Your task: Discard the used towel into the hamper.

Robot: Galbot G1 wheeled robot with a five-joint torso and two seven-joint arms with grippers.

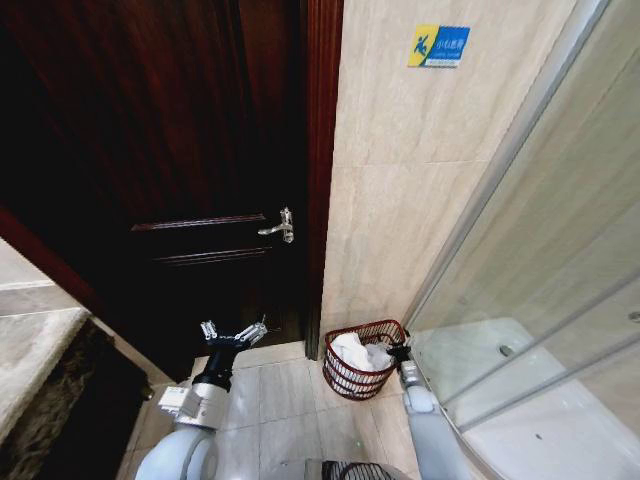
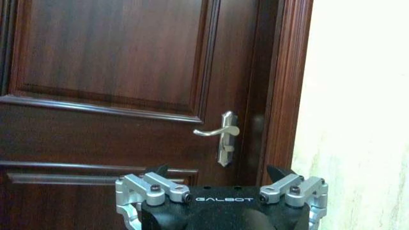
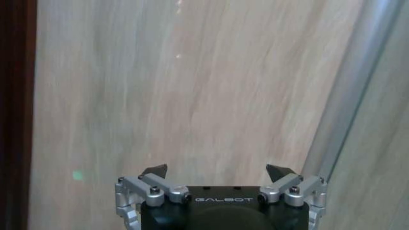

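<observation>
The hamper (image 1: 345,377), a small round reddish-brown wire basket, stands on the tiled floor against the wall, between the door and the shower glass. A white towel (image 1: 354,351) lies crumpled inside it. My right gripper (image 1: 401,352) hovers at the hamper's right rim, open and holding nothing; the right wrist view has its open fingers (image 3: 219,171) facing the beige wall. To the left of the hamper, in front of the door, my left gripper (image 1: 234,333) is raised and open; in the left wrist view its fingers (image 2: 221,171) point at the door.
A dark wooden door (image 1: 200,150) with a silver lever handle (image 1: 279,227) fills the left. A glass shower screen (image 1: 540,260) runs along the right. A stone counter (image 1: 30,360) juts in at the lower left. Beige floor tiles (image 1: 280,400) lie before the hamper.
</observation>
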